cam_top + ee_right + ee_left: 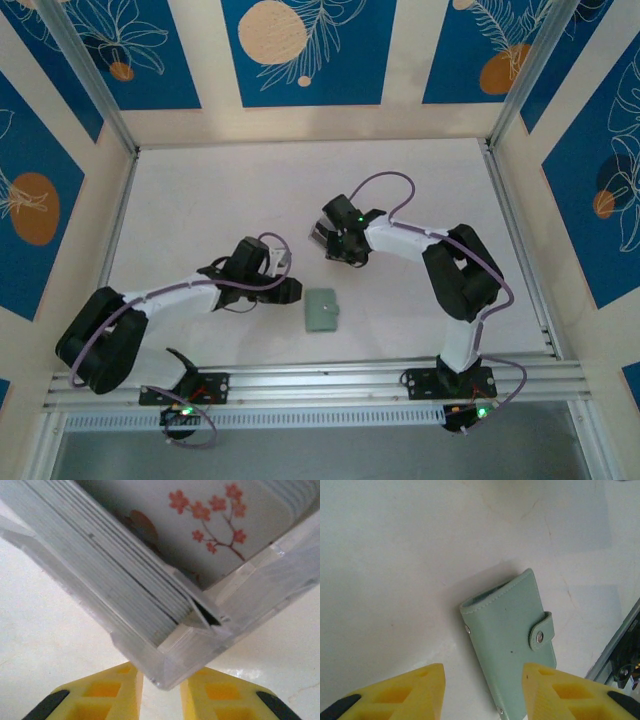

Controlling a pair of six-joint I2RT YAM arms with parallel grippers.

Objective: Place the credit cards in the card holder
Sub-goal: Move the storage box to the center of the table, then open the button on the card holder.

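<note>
The top external camera looks down from above and behind the arm bases, far enough off to take in the whole tabletop. The left wrist camera faces steeply down past the left gripper, near the card holder, which the overhead view shares at the tabletop's front middle. The right wrist camera peers past the right gripper, pressed very close to a clear box

On table, near front rail: card holder flat, just right of left gripper; behind it, clear box at right gripper, credit cards stacked inside
</note>
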